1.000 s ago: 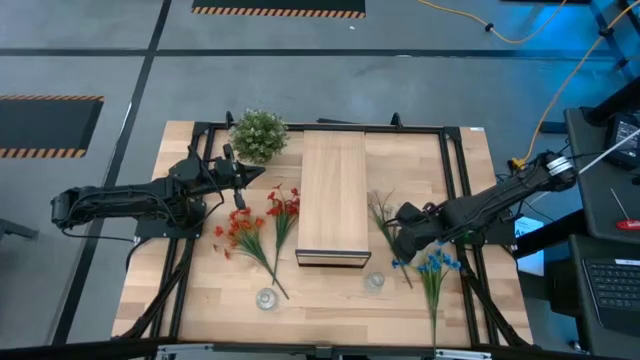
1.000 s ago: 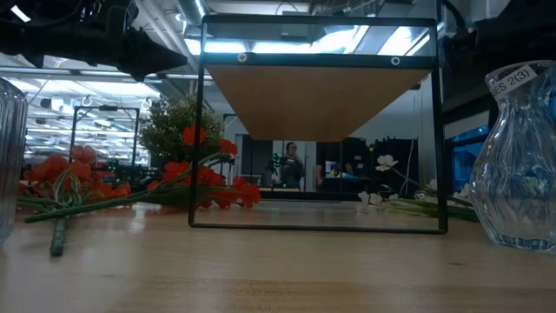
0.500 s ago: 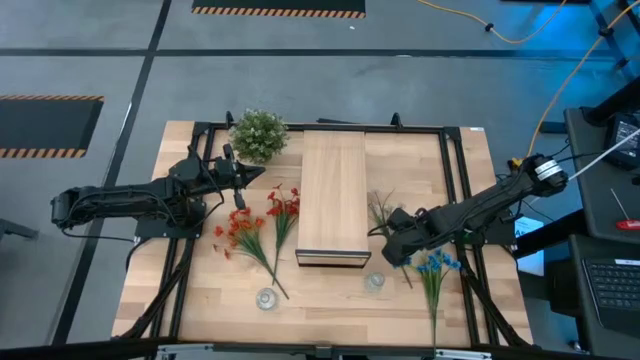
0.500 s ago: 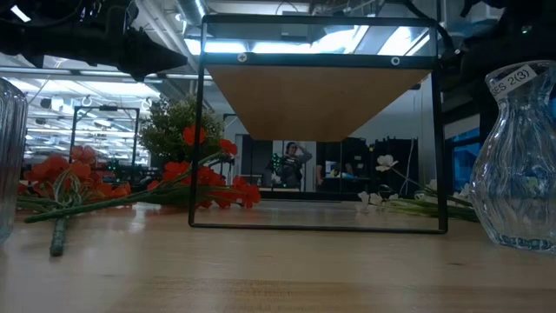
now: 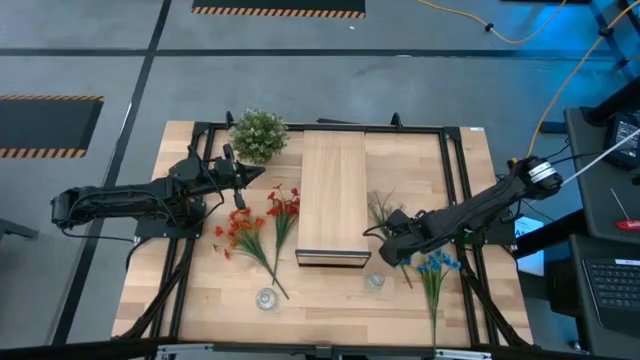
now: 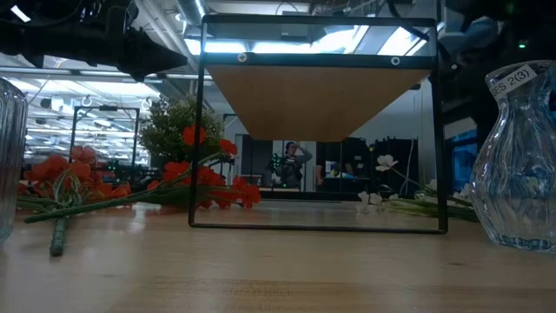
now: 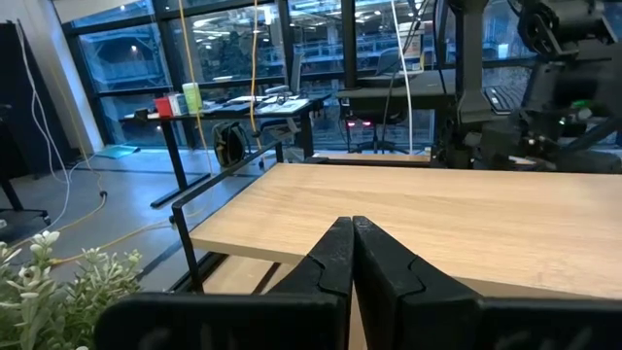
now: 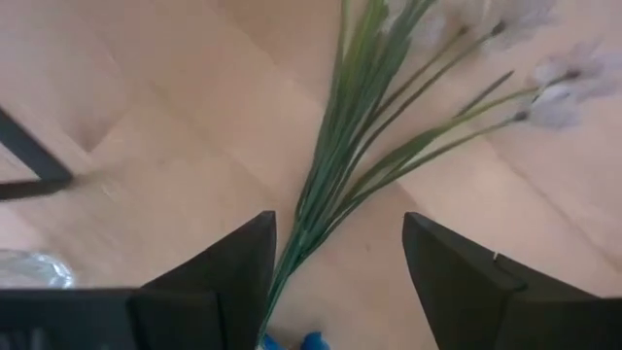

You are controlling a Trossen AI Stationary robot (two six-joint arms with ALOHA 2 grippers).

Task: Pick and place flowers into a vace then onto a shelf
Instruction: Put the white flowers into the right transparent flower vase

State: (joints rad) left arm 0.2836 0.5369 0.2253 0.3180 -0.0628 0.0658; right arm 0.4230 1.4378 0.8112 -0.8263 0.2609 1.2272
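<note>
Clearly the right gripper (image 8: 335, 282) stood partly open over the white flowers (image 5: 383, 213), which lay on the table (image 5: 320, 290) beside the shelf (image 5: 333, 195), holding nothing. A good grasp needed both fingers (image 8: 219, 272) lowered around the bunched green stems, then closed

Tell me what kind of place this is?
Likely a robotics lab or workshop: floor marked with hazard tape, desks with gear behind glass walls, and a keyboard at a workstation beside the table.
</note>
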